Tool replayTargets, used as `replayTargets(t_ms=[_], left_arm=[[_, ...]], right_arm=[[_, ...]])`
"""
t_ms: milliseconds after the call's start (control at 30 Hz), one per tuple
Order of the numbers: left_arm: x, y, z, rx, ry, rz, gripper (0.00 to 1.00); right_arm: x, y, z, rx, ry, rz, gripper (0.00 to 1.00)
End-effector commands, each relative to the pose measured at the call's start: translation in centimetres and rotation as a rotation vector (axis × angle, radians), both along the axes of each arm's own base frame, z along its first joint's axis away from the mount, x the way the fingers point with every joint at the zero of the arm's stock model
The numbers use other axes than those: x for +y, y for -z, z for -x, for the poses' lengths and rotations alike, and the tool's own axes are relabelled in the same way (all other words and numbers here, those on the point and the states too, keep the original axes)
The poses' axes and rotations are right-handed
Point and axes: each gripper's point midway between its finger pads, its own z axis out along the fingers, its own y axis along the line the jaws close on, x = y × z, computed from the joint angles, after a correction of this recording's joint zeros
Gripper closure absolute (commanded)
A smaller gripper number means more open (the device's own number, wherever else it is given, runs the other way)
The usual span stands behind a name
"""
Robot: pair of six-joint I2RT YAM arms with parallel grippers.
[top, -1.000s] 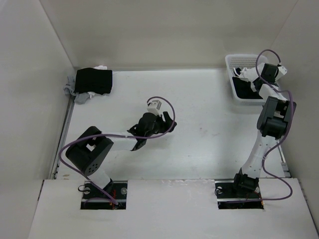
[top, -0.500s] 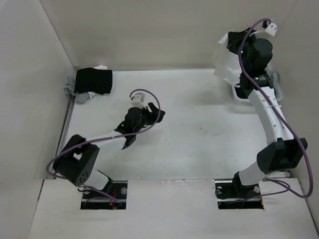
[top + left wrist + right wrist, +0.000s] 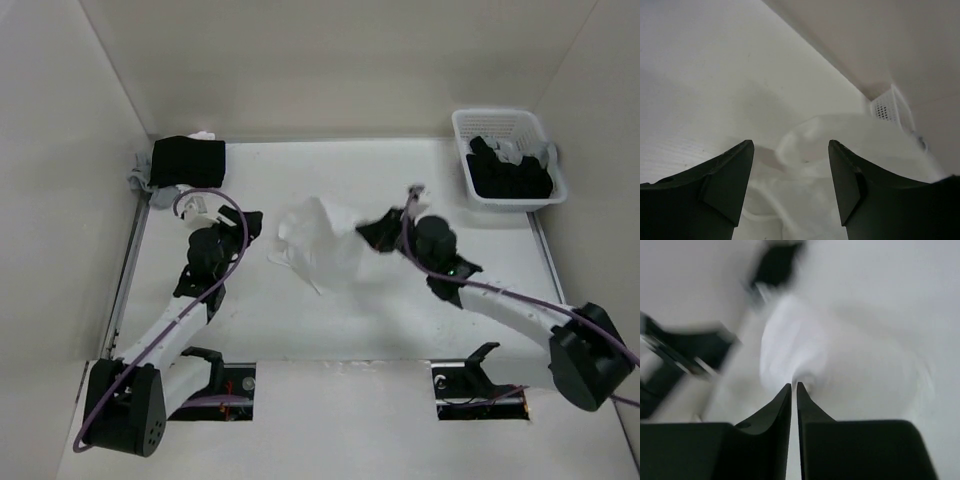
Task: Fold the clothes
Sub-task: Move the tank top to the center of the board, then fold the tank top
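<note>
Just ahead of both jaws: clothes (image 3: 320, 245).

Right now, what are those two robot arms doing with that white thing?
They are getting ready to fold it. The right gripper seems to pinch one edge of the white cloth, which is swinging in the air above the middle of the table; that view is blurry. The left gripper is wide open at the cloth's other side, holding nothing. Dark clothes sit in the basket.
</note>
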Motion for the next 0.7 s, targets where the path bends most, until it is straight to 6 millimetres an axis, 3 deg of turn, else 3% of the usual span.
replayTargets(t_ms=[0,100,133,167,300,400,467,533,667], left_arm=[[0.2,4.1,1.4,0.126,0.001,-0.014,0.40],[-0.4,6.7,1.9,0.187,0.020,-0.041,0.40],[-0.5,7.7,1.8,0.213,0.019,-0.051,0.40],[-0.9,8.2,1.6,0.228,0.028,-0.062,0.41],[-2.5,9.8,0.0,0.270,0.068,-0.105,0.43],[-3.9,9.3,-1.9,0.254,0.081,-0.093,0.44],[-4.3,8.9,-3.0,0.237,0.067,-0.100,0.46],[-4.2,9.1,-3.7,0.242,0.047,-0.110,0.46],[-4.4,10.2,-4.5,0.272,0.046,-0.125,0.48]], right_arm=[[0.7,9.4,4.8,0.207,-0.103,0.046,0.86],[-1.5,12.4,7.4,0.278,-0.071,0.084,0.63],[-2.6,12.9,7.6,0.286,-0.034,0.091,0.54],[-3.8,13.0,7.7,0.288,0.008,0.093,0.51],[-5.1,13.8,7.6,0.325,0.048,0.136,0.51],[-4.5,15.1,6.8,0.366,0.042,0.195,0.66],[-3.7,14.8,5.3,0.340,0.046,0.235,0.73],[-2.9,14.2,4.0,0.312,0.054,0.241,0.71],[-0.9,12.6,0.8,0.249,0.054,0.251,0.55]])
